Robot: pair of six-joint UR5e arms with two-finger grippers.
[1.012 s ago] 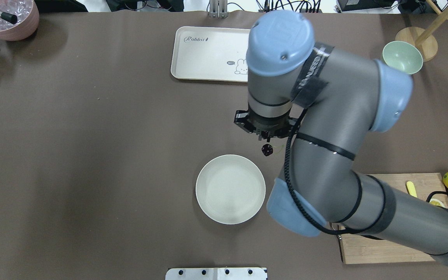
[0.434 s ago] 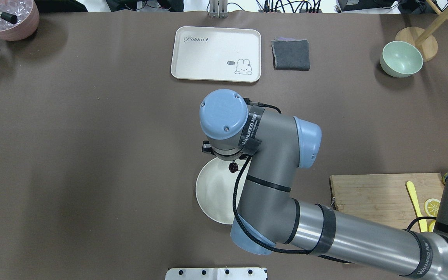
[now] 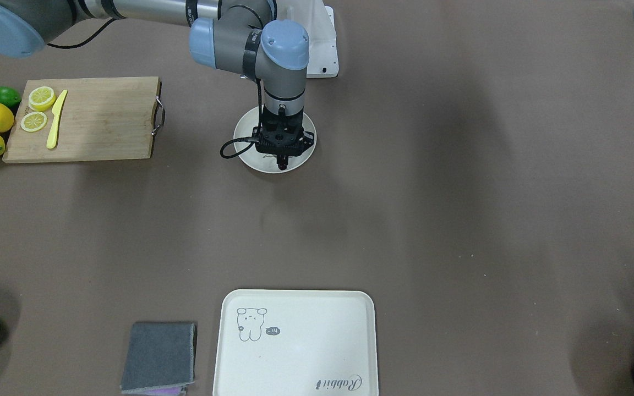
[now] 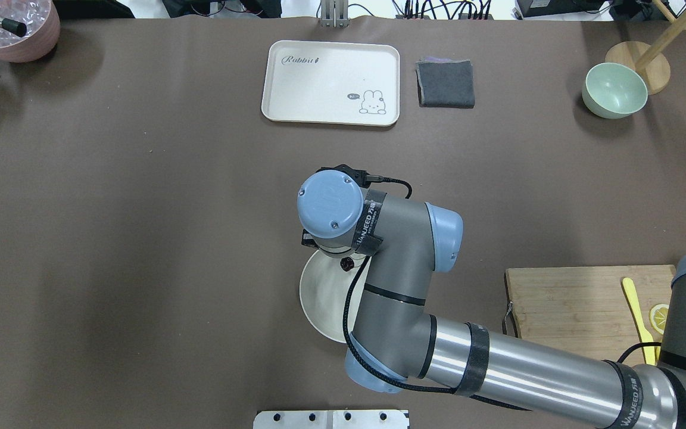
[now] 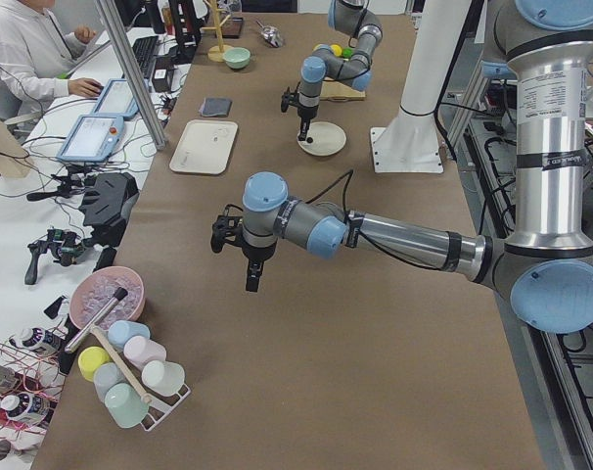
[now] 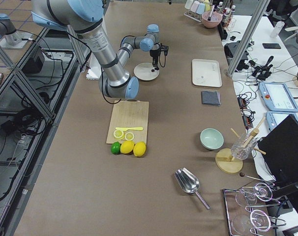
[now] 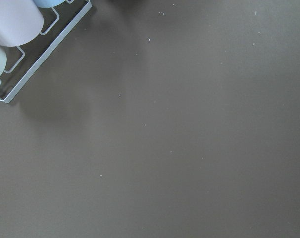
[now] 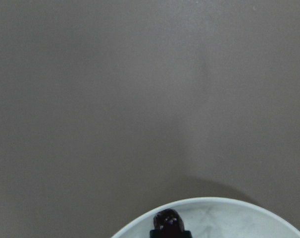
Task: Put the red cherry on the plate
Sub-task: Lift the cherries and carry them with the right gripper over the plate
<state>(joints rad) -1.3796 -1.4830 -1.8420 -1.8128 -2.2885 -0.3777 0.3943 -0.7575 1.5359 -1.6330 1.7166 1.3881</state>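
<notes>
The red cherry is a tiny dark maroon fruit hanging just under my right wrist, above the far edge of the round cream-white plate. In the right wrist view the cherry sits at the bottom edge, over the plate's rim. My right gripper points straight down over the plate and is shut on the cherry. My left gripper hangs above bare table far to the left. I cannot tell whether it is open or shut.
A cream rabbit tray, a grey cloth and a pale green bowl lie at the far side. A cutting board with a yellow knife and lemon slices is at the right. A cup rack is near the left arm.
My right arm has carried the cherry from beyond the plate's far right edge to above the plate's far part, and the wrist now covers more of the plate.
</notes>
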